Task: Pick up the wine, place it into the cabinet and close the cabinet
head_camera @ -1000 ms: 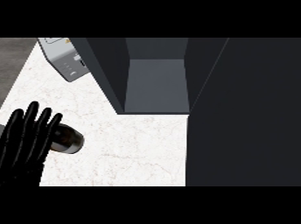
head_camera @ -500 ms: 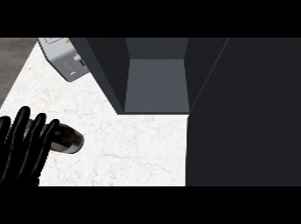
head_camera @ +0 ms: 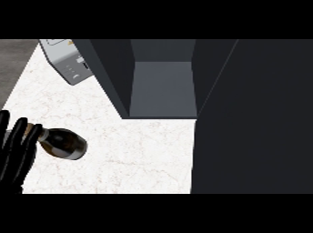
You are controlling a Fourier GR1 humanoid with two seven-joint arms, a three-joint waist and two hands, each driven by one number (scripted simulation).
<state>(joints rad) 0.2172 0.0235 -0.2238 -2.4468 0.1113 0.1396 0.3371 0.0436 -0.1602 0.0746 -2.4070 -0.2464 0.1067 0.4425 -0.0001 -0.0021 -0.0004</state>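
Wine bottle [head_camera: 63,143] standing upright on our white surface [head_camera: 139,150] at lower left, our left hand [head_camera: 8,152] over its neck end with fingers straight and together, cabinet [head_camera: 163,91] open beyond, grey appliance [head_camera: 68,61] at upper left.

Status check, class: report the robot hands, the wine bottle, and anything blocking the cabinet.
Left robot hand open, fingers straight beside dark glass wine bottle. Right not in view. Bottle on white counter. Dark grey cabinet open, path unobstructed.
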